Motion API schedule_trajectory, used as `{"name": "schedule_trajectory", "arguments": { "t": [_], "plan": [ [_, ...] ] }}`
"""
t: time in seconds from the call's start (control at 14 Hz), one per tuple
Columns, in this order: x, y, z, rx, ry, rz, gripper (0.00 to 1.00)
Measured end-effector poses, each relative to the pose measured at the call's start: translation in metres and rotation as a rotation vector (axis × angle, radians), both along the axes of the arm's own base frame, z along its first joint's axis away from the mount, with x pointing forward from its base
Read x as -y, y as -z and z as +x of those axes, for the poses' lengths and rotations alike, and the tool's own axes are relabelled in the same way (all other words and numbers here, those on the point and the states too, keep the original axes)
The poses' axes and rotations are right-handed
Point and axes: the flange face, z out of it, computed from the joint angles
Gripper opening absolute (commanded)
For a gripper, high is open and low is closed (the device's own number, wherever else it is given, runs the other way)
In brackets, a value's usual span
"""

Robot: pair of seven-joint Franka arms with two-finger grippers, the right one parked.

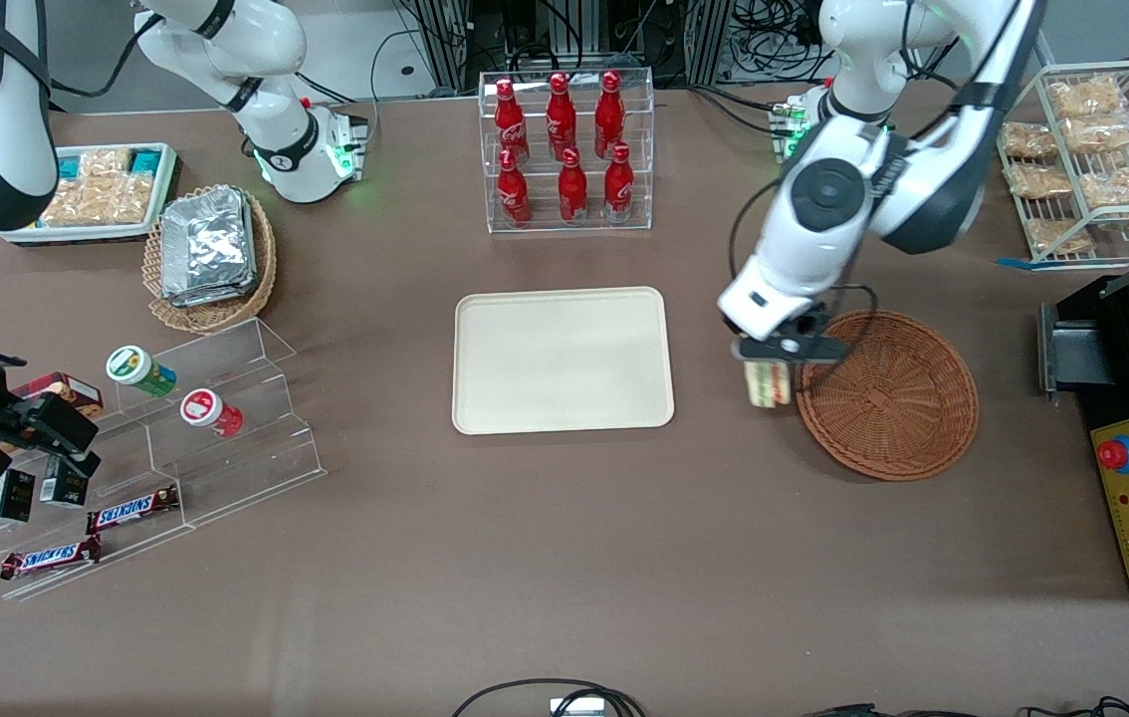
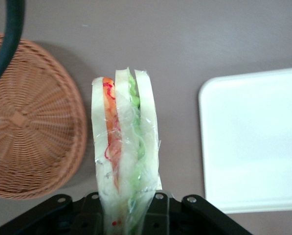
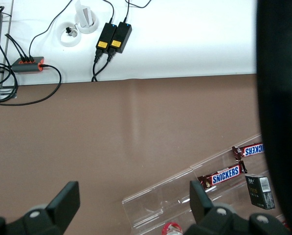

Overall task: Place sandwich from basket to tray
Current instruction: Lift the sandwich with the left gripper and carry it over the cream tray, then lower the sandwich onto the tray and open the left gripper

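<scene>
Film-wrapped triangular white-bread sandwich [image 2: 125, 152]: soft, light, slippery; pinched at its upper end by left hand [image 1: 772, 370], between round reddish-brown wicker basket [image 1: 898, 398] and cream rectangular tray [image 1: 563, 360].

Robot lab: mock shop table [image 1: 564, 558], cables [image 1: 545, 30].

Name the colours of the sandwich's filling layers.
Orange-red and green between white bread, clearest in the left wrist view: sandwich in the pincer.

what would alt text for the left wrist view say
The end effector holds a plastic-wrapped sandwich upright above bare brown table, orange, red and green filling showing between white bread. A reddish-brown wicker basket lies to one side and a cream tray to the other, both without contents.
</scene>
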Motion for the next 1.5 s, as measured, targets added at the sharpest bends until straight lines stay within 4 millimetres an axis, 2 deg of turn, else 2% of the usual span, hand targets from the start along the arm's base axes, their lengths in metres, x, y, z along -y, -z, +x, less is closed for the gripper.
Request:
{"name": "schedule_trajectory", "arguments": {
  "t": [0.21,0.36,0.5,0.64,0.86,1.0,1.21,1.29,1.36,1.43,1.5],
  "plan": [
    [0.054,0.005,-0.026,-0.012,0.03,-0.018,0.0],
    [0.086,0.017,-0.044,-0.028,0.044,-0.028,0.0],
    [0.11,0.038,-0.061,-0.023,0.056,-0.012,0.0],
    [0.131,0.066,-0.074,-0.004,0.049,0.007,0.0],
    [0.151,0.114,-0.086,-0.014,0.059,0.02,0.0],
    [0.161,0.141,-0.085,-0.041,0.079,0.021,0.0],
    [0.173,0.172,-0.082,-0.068,0.094,0.023,0.0],
    [0.178,0.176,-0.083,-0.066,0.095,0.025,0.0],
    [0.181,0.175,-0.084,-0.059,0.093,0.031,0.32],
    [0.182,0.174,-0.085,-0.053,0.089,0.035,0.59],
    [0.182,0.174,-0.085,-0.051,0.087,0.036,0.71]
  ]
}}
